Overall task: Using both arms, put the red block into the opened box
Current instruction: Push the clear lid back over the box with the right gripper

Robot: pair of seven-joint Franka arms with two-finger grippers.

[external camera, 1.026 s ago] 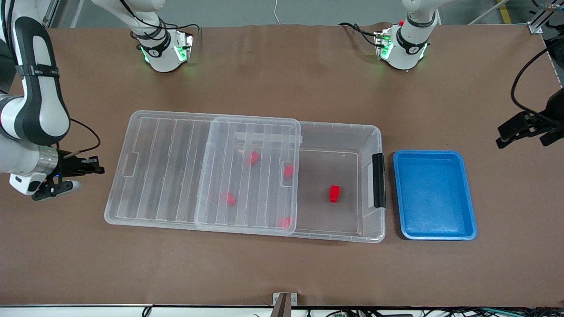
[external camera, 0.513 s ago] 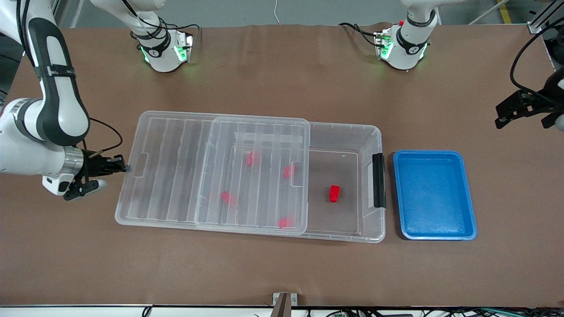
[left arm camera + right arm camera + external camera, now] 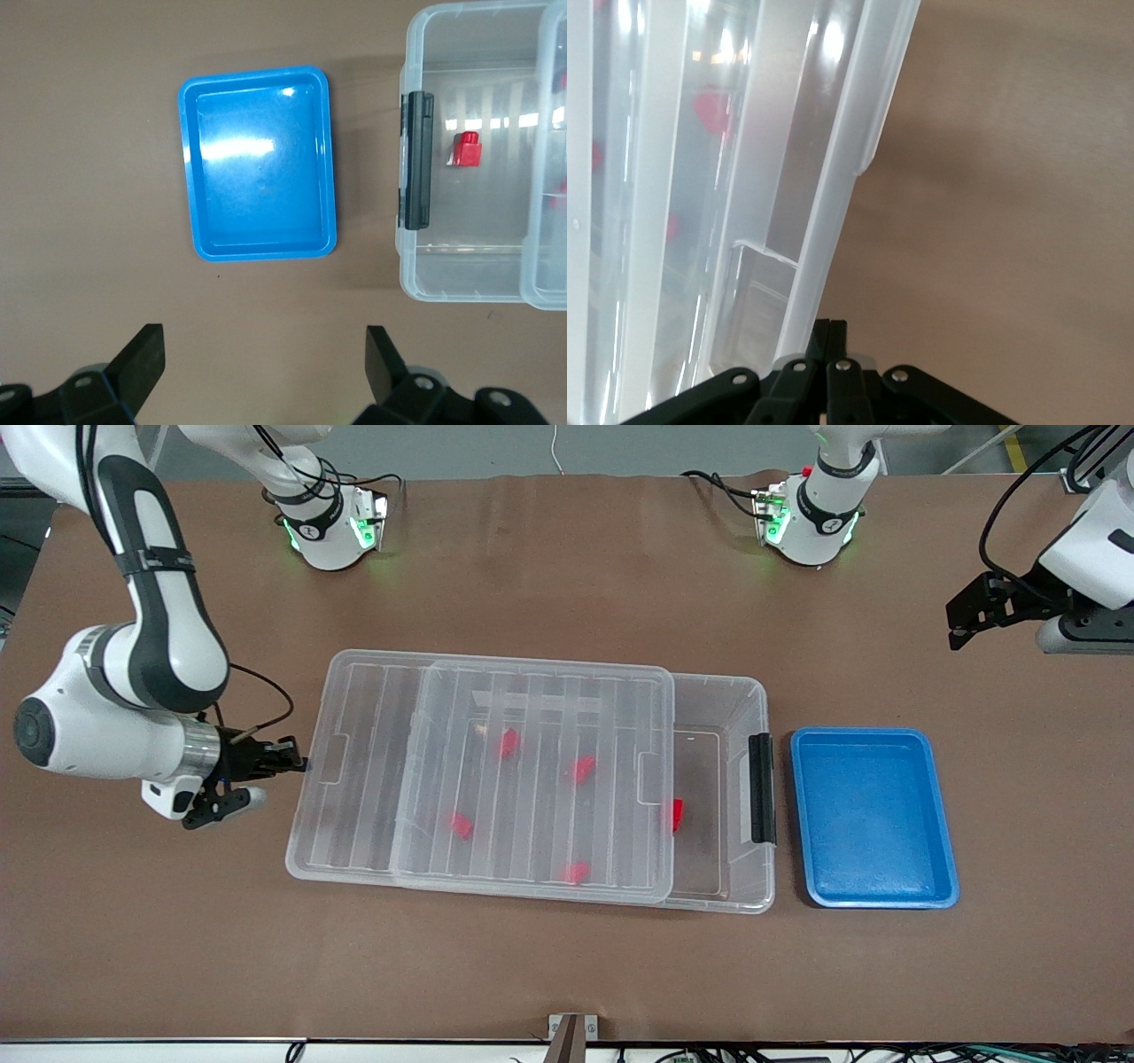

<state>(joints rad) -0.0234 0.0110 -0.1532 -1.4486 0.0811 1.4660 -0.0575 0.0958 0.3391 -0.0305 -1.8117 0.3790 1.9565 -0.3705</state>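
The clear box (image 3: 753,691) lies mid-table with its ribbed lid (image 3: 532,771) slid over most of it; only a strip by the black latch (image 3: 761,788) is uncovered. One red block (image 3: 677,813) sits in that strip, half under the lid's edge, and shows in the left wrist view (image 3: 467,149). Several more red blocks, such as this one (image 3: 508,742), show through the lid. My right gripper (image 3: 297,763) is shut, its tips against the lid's outer end (image 3: 833,177). My left gripper (image 3: 961,624) hangs open and empty over bare table at the left arm's end.
A blue tray (image 3: 873,815) lies empty beside the box's latch end, also seen from the left wrist (image 3: 259,175). Brown tabletop surrounds the box. Both arm bases stand along the table edge farthest from the front camera.
My right gripper has travelled toward the left arm's end, pushing the lid along the box so the uncovered part narrowed. My left gripper has drifted toward the bases.
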